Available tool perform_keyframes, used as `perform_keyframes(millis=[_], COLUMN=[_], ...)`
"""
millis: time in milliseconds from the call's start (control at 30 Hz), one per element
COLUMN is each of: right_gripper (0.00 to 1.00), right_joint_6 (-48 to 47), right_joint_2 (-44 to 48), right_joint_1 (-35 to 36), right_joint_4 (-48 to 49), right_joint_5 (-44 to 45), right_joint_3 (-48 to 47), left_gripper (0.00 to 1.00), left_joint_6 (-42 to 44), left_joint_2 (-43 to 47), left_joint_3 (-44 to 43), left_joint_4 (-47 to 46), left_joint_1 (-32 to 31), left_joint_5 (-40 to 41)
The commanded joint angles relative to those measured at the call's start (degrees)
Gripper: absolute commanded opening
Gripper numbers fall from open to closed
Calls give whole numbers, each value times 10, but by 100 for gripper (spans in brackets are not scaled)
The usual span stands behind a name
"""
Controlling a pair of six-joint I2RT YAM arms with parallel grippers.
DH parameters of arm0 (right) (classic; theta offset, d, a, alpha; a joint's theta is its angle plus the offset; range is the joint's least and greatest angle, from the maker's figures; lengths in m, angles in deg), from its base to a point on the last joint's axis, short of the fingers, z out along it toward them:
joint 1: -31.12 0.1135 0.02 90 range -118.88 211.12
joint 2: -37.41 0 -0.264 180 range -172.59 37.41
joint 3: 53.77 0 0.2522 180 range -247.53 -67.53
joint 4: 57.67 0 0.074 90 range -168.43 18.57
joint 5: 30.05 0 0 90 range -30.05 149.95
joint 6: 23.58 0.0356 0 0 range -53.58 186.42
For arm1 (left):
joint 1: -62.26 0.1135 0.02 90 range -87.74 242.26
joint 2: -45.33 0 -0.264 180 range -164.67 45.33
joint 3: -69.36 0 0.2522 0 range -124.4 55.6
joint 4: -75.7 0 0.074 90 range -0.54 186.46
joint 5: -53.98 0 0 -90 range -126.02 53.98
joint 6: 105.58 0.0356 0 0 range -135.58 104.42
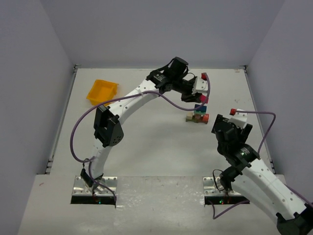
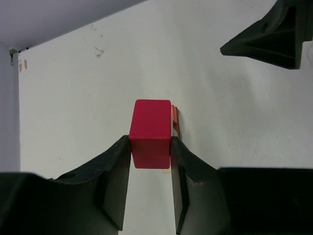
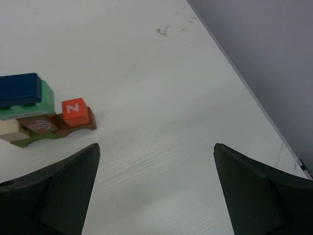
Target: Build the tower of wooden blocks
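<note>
left gripper (image 2: pixel 150 142) clamped on red block (image 2: pixel 150 129). tower (image 1: pixel 197 116) looks right below it, orange block (image 2: pixel 176 120) peeking past red one's right edge. so pretty much straight down, left arm nearer. right gripper (image 3: pixel 155 147) wide open, empty, tower off to its left.

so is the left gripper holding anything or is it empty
Holding: the left gripper is shut on a red block. In the left wrist view, both fingers press against the block's sides.
</note>
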Motion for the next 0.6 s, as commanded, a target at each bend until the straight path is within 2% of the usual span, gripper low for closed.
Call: perform_keyframes(millis=[0,67,133,167,233,400,567], right_gripper=[99,99,99,99,99,99,99], right_joint_6=[-21,-29,-51,-62,-76,-87,-84], right_joint_2=[-55,-80,-119,-123,-175,-258,-284], right_joint_1=[-96,-164,-267,-298,-370,-414,-419], right_joint_4=[1,2,8,18,49,71,80], right_joint_5=[-40,-97,-220,-233,-358,-409,-416], right_joint_3=[-58,-88,-108,-114,-132,-168,-168], left_gripper=[0,0,0,0,0,0,0], left_joint_6=[40,41,43,43,46,68,93], left_joint_2=[-18,-23,-24,-24,-26,-32,-43], left_joint_3=[-48,-49,-49,-49,-49,-49,-46], left_joint_4=[2,-2,-6,-7,-13,-14,-18], left_joint_1=[-1,-3,-5,-6,-6,-8,-13], left_joint_5=[-7,-8,-11,-11,-8,-1,2])
